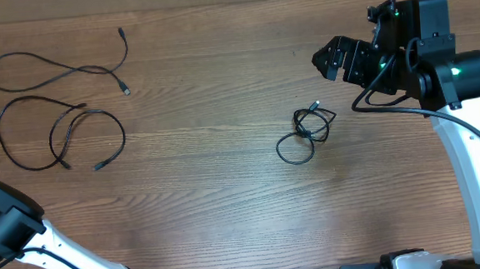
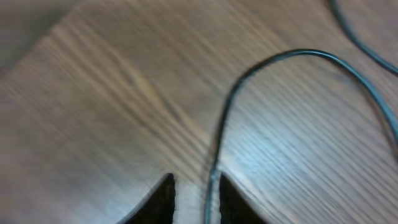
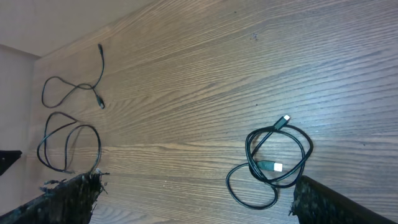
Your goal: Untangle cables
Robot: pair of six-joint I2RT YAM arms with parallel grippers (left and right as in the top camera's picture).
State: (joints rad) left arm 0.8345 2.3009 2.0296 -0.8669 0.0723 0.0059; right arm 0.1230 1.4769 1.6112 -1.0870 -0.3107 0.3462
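Thin black cables (image 1: 307,134) lie coiled in the middle of the worktop (image 1: 213,236) and spread by its left edge. The left tool (image 2: 194,199), barely parted, hovers above one strand (image 2: 220,130); the right tool (image 3: 199,199) gapes empty. Pulling the left tool away wouldn't snag that strand.

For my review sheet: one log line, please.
left gripper: parted above thin black cable strand | right gripper: open, empty | tangled black cable coil: untouched

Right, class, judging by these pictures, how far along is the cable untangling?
Done so far, it seems: a wavy strand and a looped strand lie spread out at far left. In hand: the left fingers, slightly parted, hover empty above a cord; the view is blurred. Left: the small coil in the middle is bunched, and the right fingers, wide open and empty, are apart from it.
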